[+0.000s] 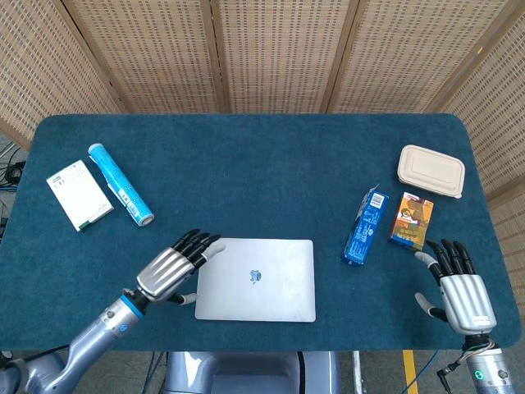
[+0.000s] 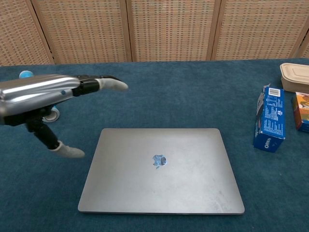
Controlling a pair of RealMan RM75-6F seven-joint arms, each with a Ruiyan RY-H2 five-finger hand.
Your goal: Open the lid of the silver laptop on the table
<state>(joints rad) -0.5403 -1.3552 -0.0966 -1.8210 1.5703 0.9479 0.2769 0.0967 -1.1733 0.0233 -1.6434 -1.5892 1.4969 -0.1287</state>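
Note:
The silver laptop (image 1: 256,279) (image 2: 161,169) lies flat with its lid down at the table's near middle. My left hand (image 1: 174,267) (image 2: 46,96) hovers just off the laptop's left edge, fingers stretched out and apart, thumb hanging below, holding nothing. Its fingertips reach toward the lid's far left corner. My right hand (image 1: 457,287) hovers near the table's front right, fingers spread and empty; the chest view does not show it.
A blue Oreo box (image 1: 364,227) (image 2: 269,124) and an orange carton (image 1: 412,219) lie right of the laptop, with a beige lidded container (image 1: 431,170) behind them. At far left sit a blue roll (image 1: 120,184) and a white box (image 1: 79,194).

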